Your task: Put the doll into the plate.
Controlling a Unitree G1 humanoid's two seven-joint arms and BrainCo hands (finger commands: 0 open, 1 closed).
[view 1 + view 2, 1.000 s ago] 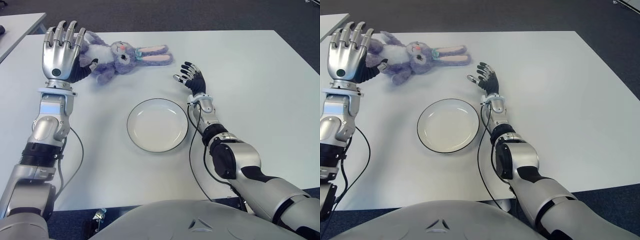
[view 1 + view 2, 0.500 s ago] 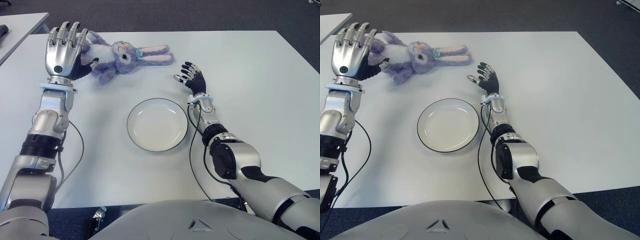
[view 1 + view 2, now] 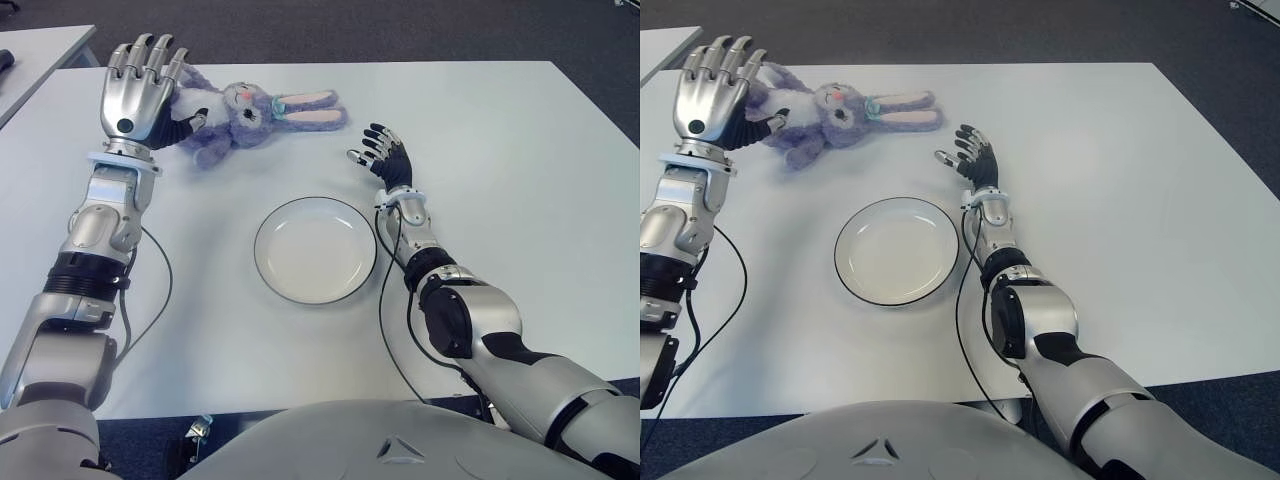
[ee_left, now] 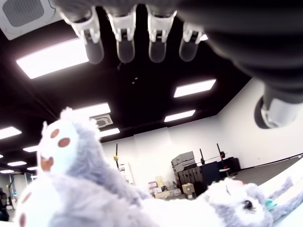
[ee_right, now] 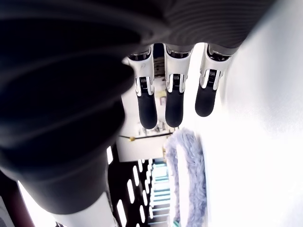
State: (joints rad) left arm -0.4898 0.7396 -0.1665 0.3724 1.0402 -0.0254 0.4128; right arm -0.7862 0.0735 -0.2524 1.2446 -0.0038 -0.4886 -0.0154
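**Left hand creeping over the bunny, plate's got nothing on it**

Compared to a second ago the left hand (image 3: 140, 92) has slid a bit farther up the table and toward the doll (image 3: 245, 112), and the forearm has straightened out behind it. Everything else looks the same: doll, plate and right hand haven't budged.

So right now the left hand is tilted up with its back to the head camera, all four fingers (image 3: 150, 52) stretched out and fanned apart, not gripping anything. The thumb sticks out sideways toward the doll's body and shows right against the purple fur, but I can't tell if it's actually touching. In the left wrist view the fingertips (image 4: 124, 35) hang straight and apart above the plush, with its spotted paw (image 4: 56, 142) poking up underneath them and the face farther off past the thumb.

The doll is a purple stuffed bunny lying on its back on the white table (image 3: 500, 150), feet end under the left hand's fingers, long ears pointing toward the right hand.

The right hand (image 3: 385, 158) sits just beyond the ear tips, fingers loosely open and a little curved, holding nothing. The plate (image 3: 315, 250) is on the table on the wrist side of both hands, between the two arms, well apart from the doll.
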